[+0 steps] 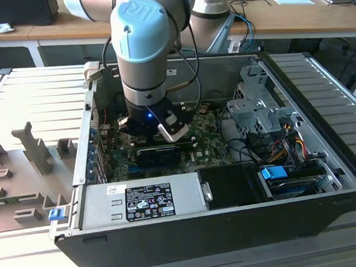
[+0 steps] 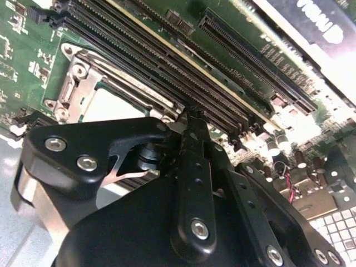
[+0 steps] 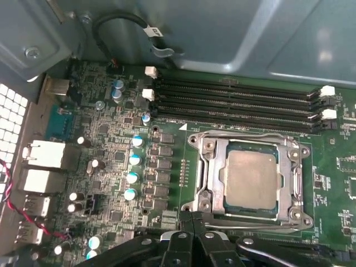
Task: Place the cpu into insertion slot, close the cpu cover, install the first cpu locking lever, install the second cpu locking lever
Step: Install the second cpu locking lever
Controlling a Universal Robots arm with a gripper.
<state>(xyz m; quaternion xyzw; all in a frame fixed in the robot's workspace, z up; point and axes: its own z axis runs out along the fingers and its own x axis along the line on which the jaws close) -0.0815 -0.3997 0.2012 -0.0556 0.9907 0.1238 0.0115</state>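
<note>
Lab workbench — opened computer case (image 1: 232, 221) on ribbed table (image 1: 30, 94), cluttered desks (image 1: 291, 11) behind.

- Open black metal computer case (image 1: 191, 244), centre of exterior view, lying on a slatted grey table (image 1: 30, 88).
- Grey power supply box (image 1: 140, 202), lower centre.
- Four long black memory slots (image 3: 233, 103), upper first wrist view.
- Wooden desk (image 1: 291, 8), upper right.

The arm (image 1: 139, 45) points straight down, pincer (image 3: 192, 218) fingers pressed together.
</note>
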